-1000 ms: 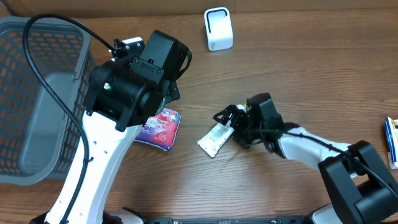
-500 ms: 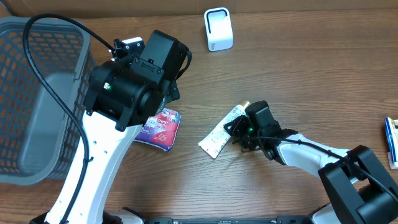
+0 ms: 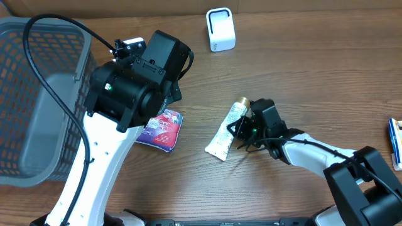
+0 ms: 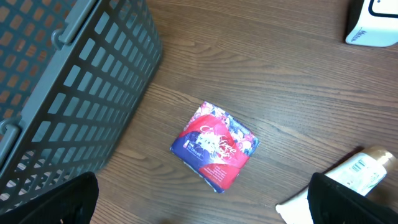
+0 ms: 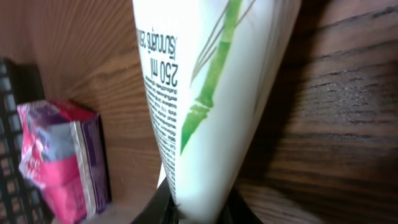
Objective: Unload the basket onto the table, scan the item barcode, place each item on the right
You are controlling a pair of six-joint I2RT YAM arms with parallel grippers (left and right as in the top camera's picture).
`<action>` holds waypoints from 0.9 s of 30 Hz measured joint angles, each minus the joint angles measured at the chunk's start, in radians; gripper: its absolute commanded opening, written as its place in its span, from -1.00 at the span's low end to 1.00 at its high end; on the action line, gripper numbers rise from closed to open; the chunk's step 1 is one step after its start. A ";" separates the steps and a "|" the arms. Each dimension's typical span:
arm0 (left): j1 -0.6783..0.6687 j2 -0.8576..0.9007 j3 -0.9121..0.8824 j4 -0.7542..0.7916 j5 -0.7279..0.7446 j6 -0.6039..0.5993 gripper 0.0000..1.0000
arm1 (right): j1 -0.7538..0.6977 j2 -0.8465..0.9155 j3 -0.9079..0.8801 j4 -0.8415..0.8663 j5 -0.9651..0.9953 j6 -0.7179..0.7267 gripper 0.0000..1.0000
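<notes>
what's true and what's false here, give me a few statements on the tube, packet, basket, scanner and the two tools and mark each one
1. The tube is outside the basket. True.
2. The packet lies inside the basket. False: it lies on the table, beside the basket.
3. The left tool is open and holds nothing. True.
4. The right tool is at the scanner. False: it is closed on the tube near the middle of the table, and the scanner stands apart at the far edge.
</notes>
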 measured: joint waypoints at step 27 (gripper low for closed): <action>0.000 0.000 0.000 0.000 0.000 0.000 0.99 | -0.284 -0.323 -0.029 0.486 -1.103 0.265 -0.87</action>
